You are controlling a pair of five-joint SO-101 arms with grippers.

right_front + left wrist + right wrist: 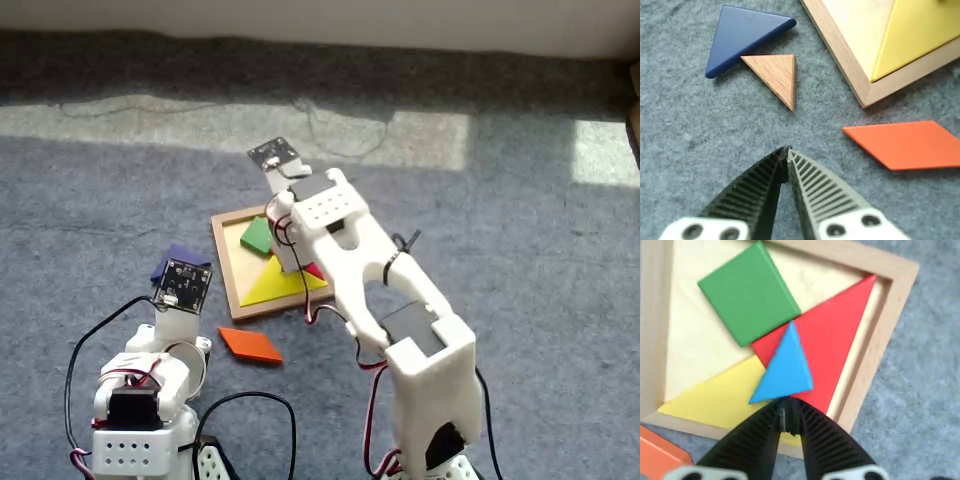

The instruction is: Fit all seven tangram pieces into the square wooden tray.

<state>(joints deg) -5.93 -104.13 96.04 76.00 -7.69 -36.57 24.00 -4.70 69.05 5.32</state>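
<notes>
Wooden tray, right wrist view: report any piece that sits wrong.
The light blue triangle looks out of place. It lies on top of the red triangle and the edge of the yellow triangle, instead of flat on the floor of the wooden tray. The right gripper is at its base.

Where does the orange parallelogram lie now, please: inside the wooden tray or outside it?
Outside: the orange parallelogram lies flat on the carpet, just off the wooden tray's corner.
</notes>
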